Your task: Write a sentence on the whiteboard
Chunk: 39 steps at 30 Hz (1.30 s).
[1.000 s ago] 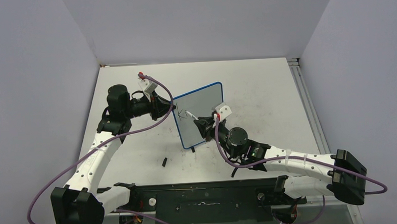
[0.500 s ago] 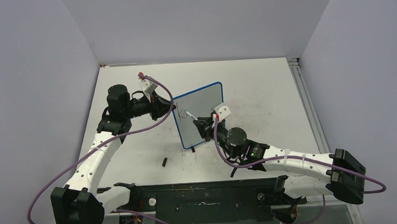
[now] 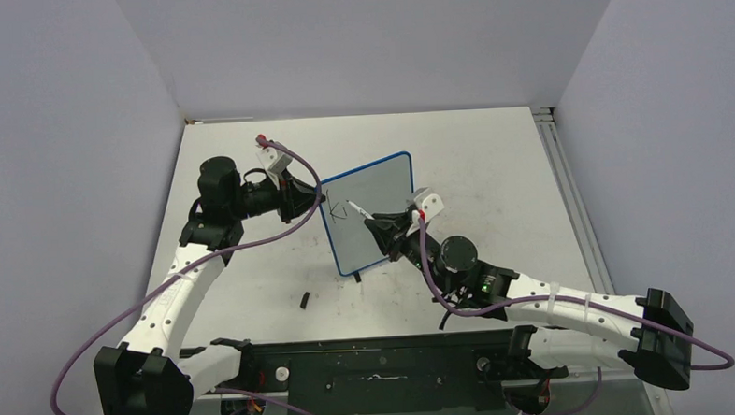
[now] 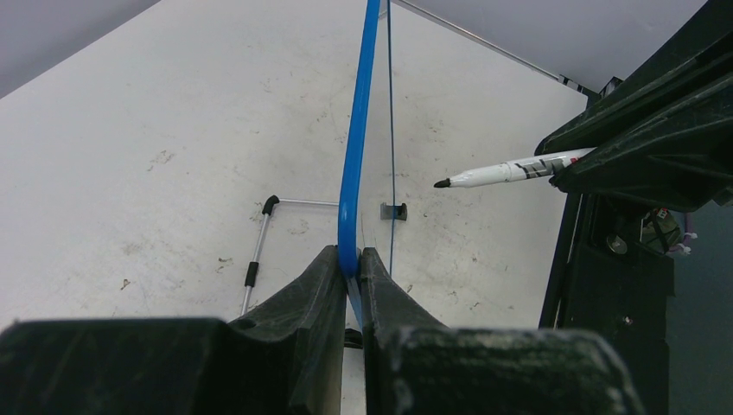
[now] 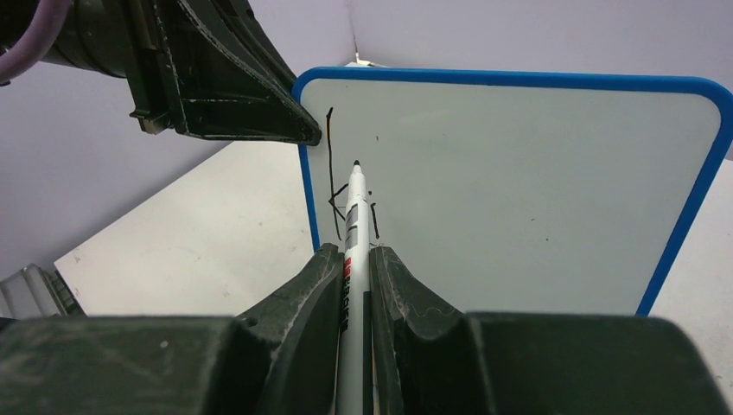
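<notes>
Since a second ago the right arm has swung outward and drawn back, so the right gripper [image 3: 384,227] sits a little farther from the whiteboard [image 3: 381,183] and more of the marker [image 3: 362,211] shows in the top view. From the left wrist camera the marker's black tip hangs just off the writing face, not touching it — a lift between strokes, it seems, rather than a stroke in progress.

Only the start of the sentence [image 5: 331,173] is down: a tall vertical line with a couple of short angled marks beside it, near the board's left edge. Most of the white face is bare, so the task looks barely begun, and the tip likely has to come back into contact to carry on.

The right gripper's fingers [image 5: 321,277] are clenched tight on the marker's barrel, which points straight out between them. The left gripper [image 4: 348,259] is pinched shut on the board's blue frame at its left edge — steadying it upright near the middle of the table [image 3: 493,165].
</notes>
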{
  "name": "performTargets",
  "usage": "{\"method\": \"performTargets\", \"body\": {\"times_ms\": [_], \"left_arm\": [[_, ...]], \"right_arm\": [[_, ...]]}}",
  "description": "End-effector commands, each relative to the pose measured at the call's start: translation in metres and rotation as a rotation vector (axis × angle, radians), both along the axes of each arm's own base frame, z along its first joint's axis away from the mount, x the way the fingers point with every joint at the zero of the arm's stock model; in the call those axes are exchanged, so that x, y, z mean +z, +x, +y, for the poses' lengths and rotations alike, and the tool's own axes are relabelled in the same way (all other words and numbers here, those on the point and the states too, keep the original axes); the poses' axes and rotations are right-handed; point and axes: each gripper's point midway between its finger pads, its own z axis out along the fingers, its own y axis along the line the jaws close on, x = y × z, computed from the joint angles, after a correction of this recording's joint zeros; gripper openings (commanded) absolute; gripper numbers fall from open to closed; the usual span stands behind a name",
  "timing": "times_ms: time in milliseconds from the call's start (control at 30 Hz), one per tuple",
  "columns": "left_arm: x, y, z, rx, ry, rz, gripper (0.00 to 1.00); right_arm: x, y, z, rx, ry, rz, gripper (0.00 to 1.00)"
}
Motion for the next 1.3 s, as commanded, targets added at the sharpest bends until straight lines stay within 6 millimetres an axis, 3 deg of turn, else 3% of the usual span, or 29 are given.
{"method": "performTargets", "body": {"times_ms": [0,500,1267], "left_arm": [[-0.012,-0.005,-0.001,-0.031,0.027,0.026,0.00],[-0.014,-0.003,-0.001,-0.027,0.032,0.034,0.00],[-0.014,-0.003,-0.001,-0.027,0.032,0.034,0.00]], "right_arm": [[0.020,-0.005,0.001,0.033,0.011,-0.039,0.05],[-0.011,0.006,0.000,0.034,-0.046,0.002,0.05],[-0.033,0.023,0.003,-0.016,-0.076,0.039,0.05]]}}
